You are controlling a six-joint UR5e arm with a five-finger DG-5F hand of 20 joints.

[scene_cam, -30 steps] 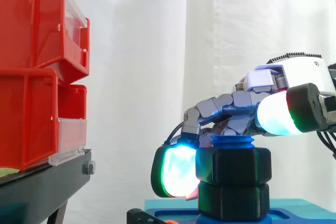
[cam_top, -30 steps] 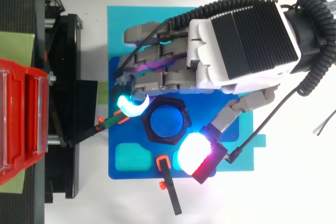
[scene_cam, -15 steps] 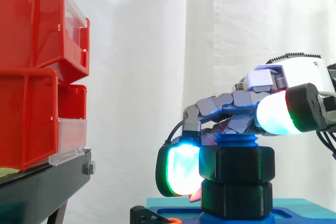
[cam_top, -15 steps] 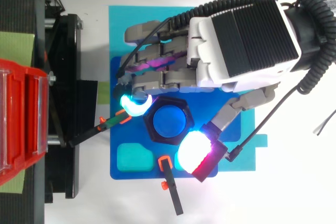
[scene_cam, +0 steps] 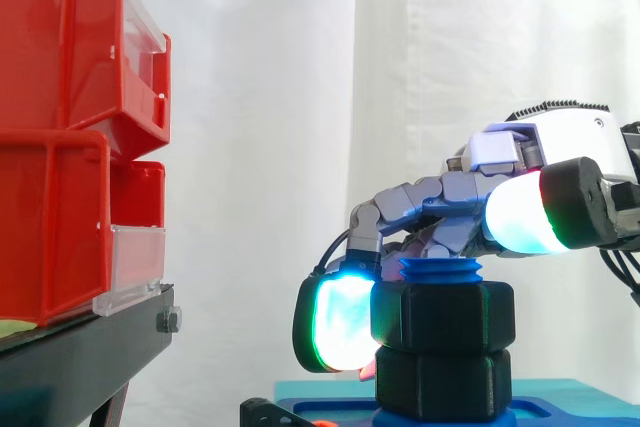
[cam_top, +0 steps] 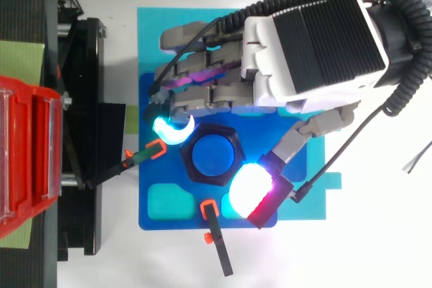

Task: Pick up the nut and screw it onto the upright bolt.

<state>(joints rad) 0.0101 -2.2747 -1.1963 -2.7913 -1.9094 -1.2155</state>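
A black hex nut sits on the upright blue bolt, above a second black hex piece at the bolt's foot. The bolt stands on a blue fixture plate. My hand reaches in from the right and lies over the bolt. One curled finger presses its cyan-green pad against the nut's left side. The thumb's white-red pad is at the nut's near right, and in the side view it appears higher than the nut's top.
Red bins are stacked on a black stand at the left. Two black tools with orange tips lie at the plate's left and front edges. A teal mat lies under the plate.
The nut, bolt and plate shifted slightly right, then back left. The hand has turned a little, with the thumb pad swinging closer to the nut.
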